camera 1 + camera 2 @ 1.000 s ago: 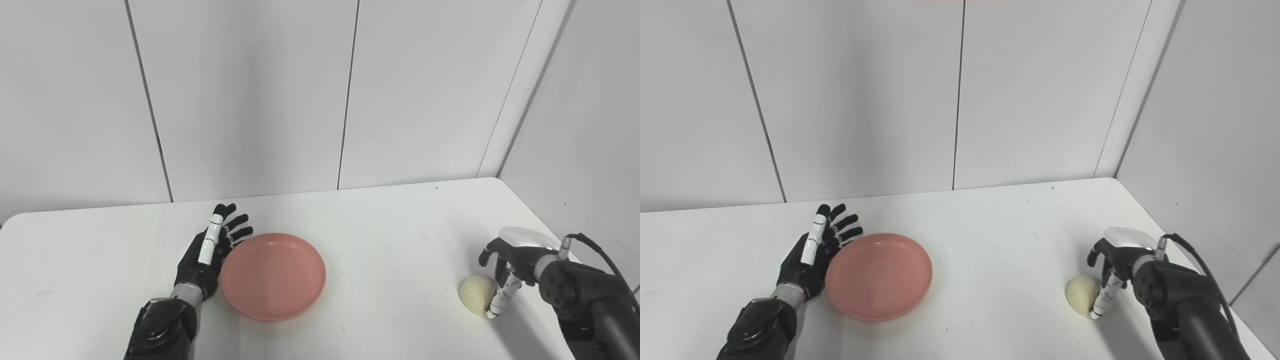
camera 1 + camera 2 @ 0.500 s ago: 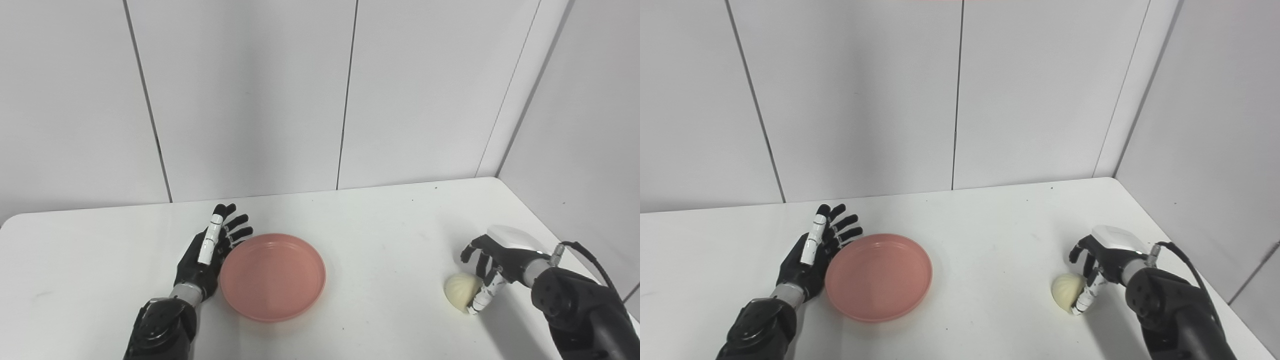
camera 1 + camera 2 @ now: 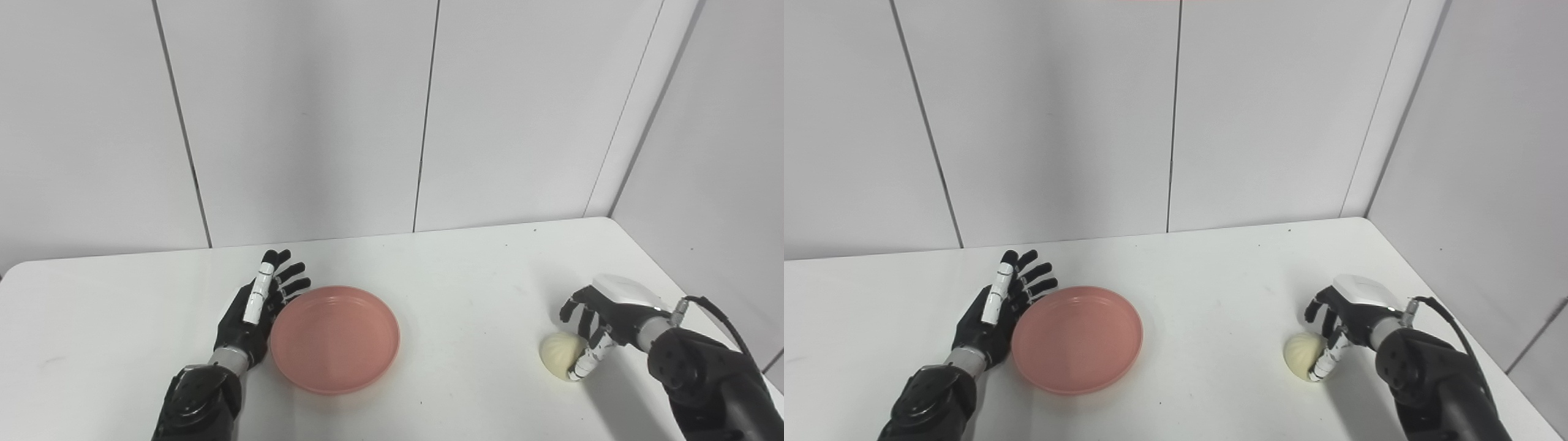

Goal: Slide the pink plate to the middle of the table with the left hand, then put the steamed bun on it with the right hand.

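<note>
Left robot hand (image 3: pixel 254 309): black, flat and spread, fingers apart and pointing away toward the wall, holding nothing. It rests on the white tabletop (image 3: pixel 465 269) with its inner edge against the far-left rim of the shallow round pink plate (image 3: pixel 335 338). Contact looks like touching, but I can't confirm it from these angles.

Pink plate sits immediately right of the left robot hand, flat on the tabletop, nothing in it. It is left of the tabletop's centre and well apart from the right robot hand.

Right robot hand (image 3: pixel 603 318): black with a white back cover, fingers curled down over the round, pleated, cream-white steamed bun (image 3: pixel 558 364). Thumb (image 3: pixel 585 364) with white segments presses on the bun's right side; the other fingers hang over its far side. Partly closed around the bun. Whether it's a firm grip or only contact isn't clear, and I can't tell if the bun is off the surface; a shadow sits directly under it, so it looks to be down on the tabletop.

Bun is just left of and under the right robot hand, near the tabletop's right edge, far right of the plate.

Black cable (image 3: pixel 716 312) loops off the right wrist.
</note>
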{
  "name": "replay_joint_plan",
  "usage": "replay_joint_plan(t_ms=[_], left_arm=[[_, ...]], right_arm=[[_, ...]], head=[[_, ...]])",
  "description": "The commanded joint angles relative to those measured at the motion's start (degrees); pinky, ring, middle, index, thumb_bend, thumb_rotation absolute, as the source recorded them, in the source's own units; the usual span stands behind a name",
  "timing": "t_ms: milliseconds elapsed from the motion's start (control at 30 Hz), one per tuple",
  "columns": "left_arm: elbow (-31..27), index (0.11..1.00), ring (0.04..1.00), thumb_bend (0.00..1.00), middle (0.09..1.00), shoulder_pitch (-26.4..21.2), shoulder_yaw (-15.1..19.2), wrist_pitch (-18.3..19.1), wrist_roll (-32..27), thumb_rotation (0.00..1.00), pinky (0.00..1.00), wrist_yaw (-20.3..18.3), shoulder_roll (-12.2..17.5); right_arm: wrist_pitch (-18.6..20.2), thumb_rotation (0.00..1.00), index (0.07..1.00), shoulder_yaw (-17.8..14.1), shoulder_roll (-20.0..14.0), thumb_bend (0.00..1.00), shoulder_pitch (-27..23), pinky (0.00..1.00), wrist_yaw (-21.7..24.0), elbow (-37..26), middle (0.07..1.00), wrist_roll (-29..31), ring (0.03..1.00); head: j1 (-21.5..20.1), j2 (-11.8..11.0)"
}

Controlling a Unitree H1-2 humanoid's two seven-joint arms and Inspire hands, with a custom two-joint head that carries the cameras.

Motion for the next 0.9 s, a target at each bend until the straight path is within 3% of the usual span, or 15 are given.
replay_joint_plan(t_ms=[0, 100, 333, 467, 867], left_arm=[[0.44, 0.894, 0.793, 0.75, 0.859, -0.31, -0.45, 2.14, 0.25, 0.9, 0.75, -0.3, 0.19], [0.37, 0.896, 0.793, 0.75, 0.859, -0.28, -0.65, 2.29, 0.41, 0.9, 0.75, -0.25, 0.25], [0.98, 0.887, 0.79, 0.76, 0.855, -0.51, -0.74, 1.96, 0.34, 0.9, 0.75, -0.3, 0.12], [1.09, 0.894, 0.796, 0.76, 0.859, -0.58, -0.87, 1.92, 0.39, 0.91, 0.76, -0.37, 0.05], [1.69, 0.899, 0.798, 0.75, 0.864, -0.85, -0.99, 1.95, 0.29, 0.91, 0.77, -0.17, -0.49]], right_arm=[[0.04, 0.0, 0.599, -1.11, -0.75, 0.57, -0.94, 0.23, -3.16, -2.19, 0.473, 0.04, 0.292], [-0.97, 0.0, 0.501, -0.67, -1.17, 0.54, -0.66, 0.22, -6.04, -2.56, 0.475, 1.06, 0.283], [-1.96, 0.01, 0.528, -0.5, -2.04, 0.52, -1.8, 0.2, -10.42, -3.81, 0.416, 3.57, 0.268], [-2.74, 0.01, 0.493, 0.03, -3.02, 0.53, -3.06, 0.21, -12.12, -5.5, 0.459, 3.52, 0.27], [-0.68, 0.01, 0.502, 2.9, -2.89, 0.53, -10.16, 0.22, -9.92, -10.06, 0.461, 2.92, 0.289]], head=[[0.03, 0.03], [0.03, 0.08], [0.2, -0.03], [0.36, -0.04], [1.51, -0.21]])
